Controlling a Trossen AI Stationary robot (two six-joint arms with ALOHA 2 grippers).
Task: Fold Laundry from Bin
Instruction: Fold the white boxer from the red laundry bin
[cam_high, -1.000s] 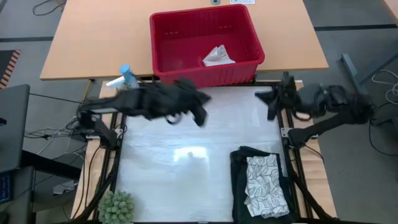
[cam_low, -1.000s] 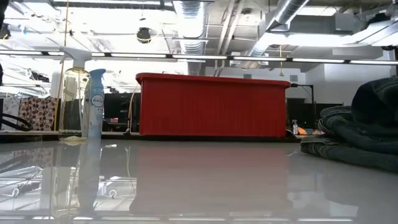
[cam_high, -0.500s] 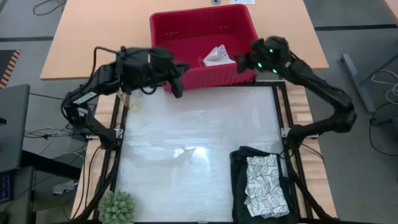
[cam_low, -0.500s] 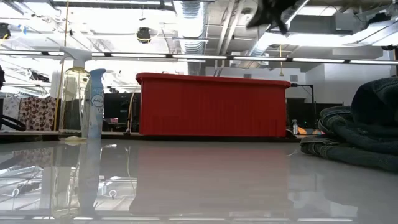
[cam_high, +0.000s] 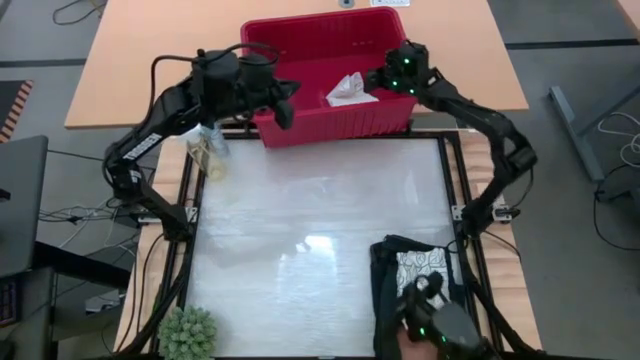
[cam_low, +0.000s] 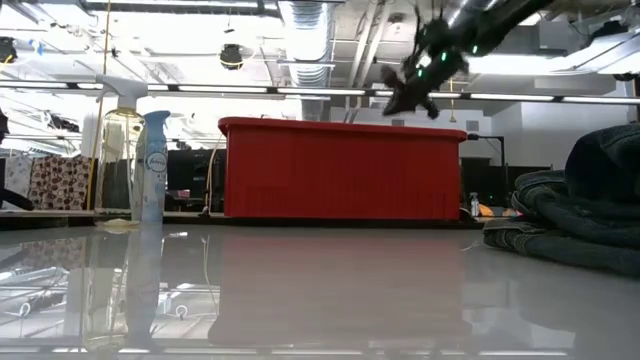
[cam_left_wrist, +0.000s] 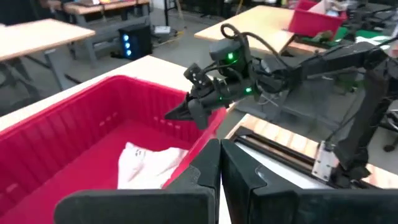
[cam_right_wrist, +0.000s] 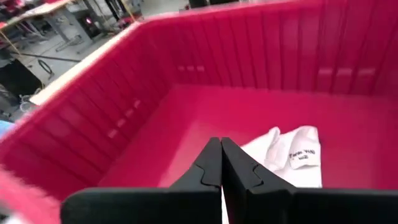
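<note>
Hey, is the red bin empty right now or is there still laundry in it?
Not empty. One small whitish cloth lies crumpled on the floor of the red bin; the rest of the floor is bare.

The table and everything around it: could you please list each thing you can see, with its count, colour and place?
bin: one, red, at the far edge of the white table
small cloth: one, whitish, lying inside the bin
dark garment: one, blackish, at the table's near right corner
leaf-patterned cloth: one, white-grey, on top of the dark garment
bottles: two, one clear-yellowish with a white trigger top and one pale blue, left of the bin
plant: one, green, near left corner
table: one, white top
left gripper: jaws shut, over the bin's left front corner
right gripper: jaws shut, over the bin beside the small cloth
</note>
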